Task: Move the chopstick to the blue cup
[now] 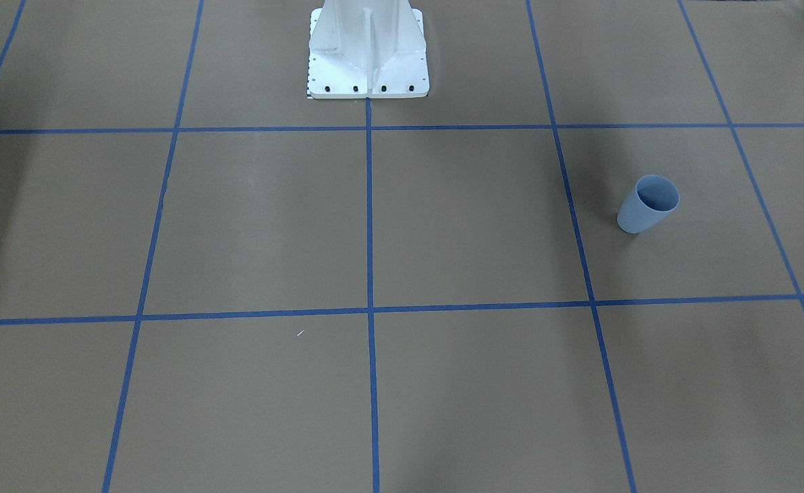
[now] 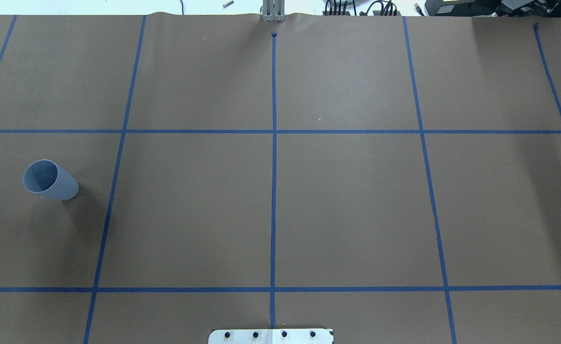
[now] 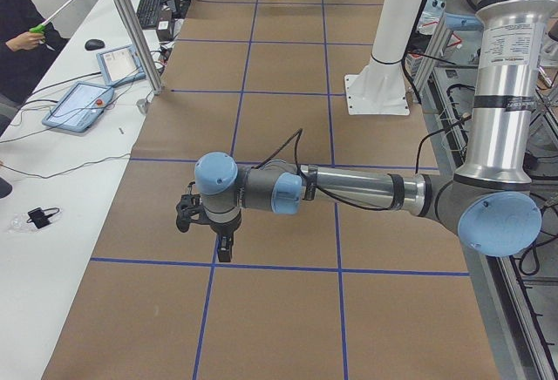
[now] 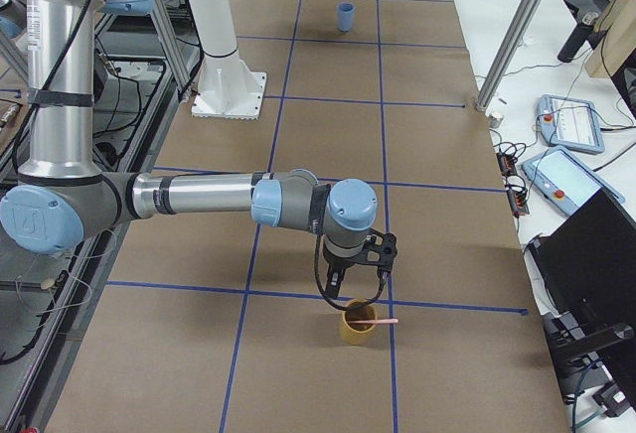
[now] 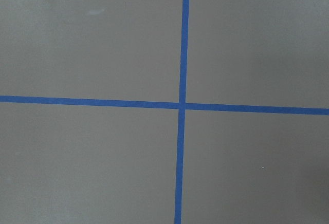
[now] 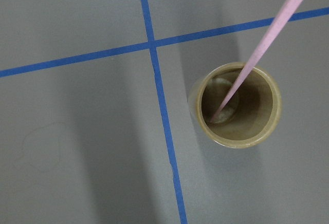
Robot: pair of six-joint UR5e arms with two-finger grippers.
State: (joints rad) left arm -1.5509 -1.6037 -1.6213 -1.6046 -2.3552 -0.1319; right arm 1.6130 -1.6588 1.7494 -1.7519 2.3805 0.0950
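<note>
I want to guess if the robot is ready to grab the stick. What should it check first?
1. Chopstick easy to reach: it leans in the tan cup, its top end sticking out past the rim. Ok.
2. Right gripper over the tan cup: it hangs just above it. Ok.
3. Right gripper open wide enough: ok.
4. Blue cup upright with nothing inside: ok.
5. Left gripper not over the blue cup: its wrist view shows only tape lines. Ok.
</note>
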